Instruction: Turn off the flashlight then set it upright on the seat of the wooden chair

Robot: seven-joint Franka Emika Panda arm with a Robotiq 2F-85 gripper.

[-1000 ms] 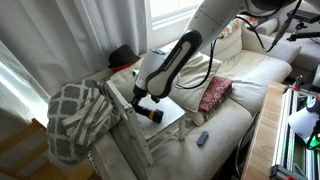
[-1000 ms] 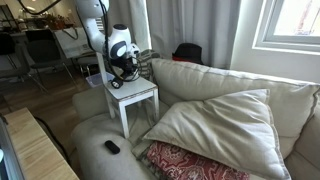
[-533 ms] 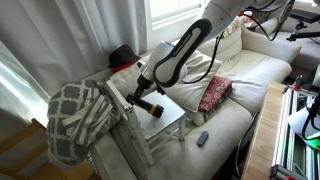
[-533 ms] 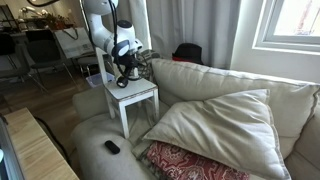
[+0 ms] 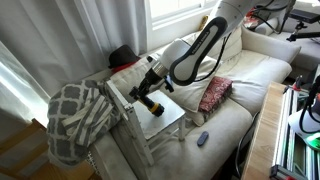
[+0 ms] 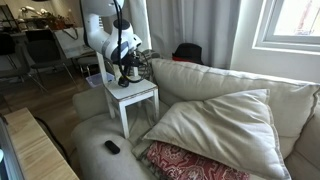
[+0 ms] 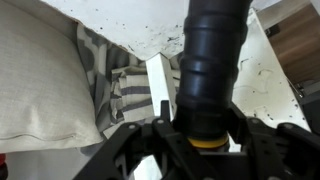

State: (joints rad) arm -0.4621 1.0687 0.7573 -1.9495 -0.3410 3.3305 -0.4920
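Note:
The flashlight is black with a yellow ring near its head. It is tilted over the pale seat of the wooden chair. My gripper is shut on it. In the wrist view the black handle fills the centre, with a yellow ring just above my gripper, whose fingers press on both sides. The speckled white seat lies behind it. In an exterior view my gripper holds the flashlight above the chair seat. Whether the flashlight touches the seat I cannot tell.
A grey-and-white patterned blanket hangs beside the chair back. The chair stands on the cream sofa. A red patterned pillow and a small dark remote lie on the sofa. A black object sits by the window.
The wrist has turned and risen slightly. The flashlight stays gripped and has shifted a little up and back over the seat.

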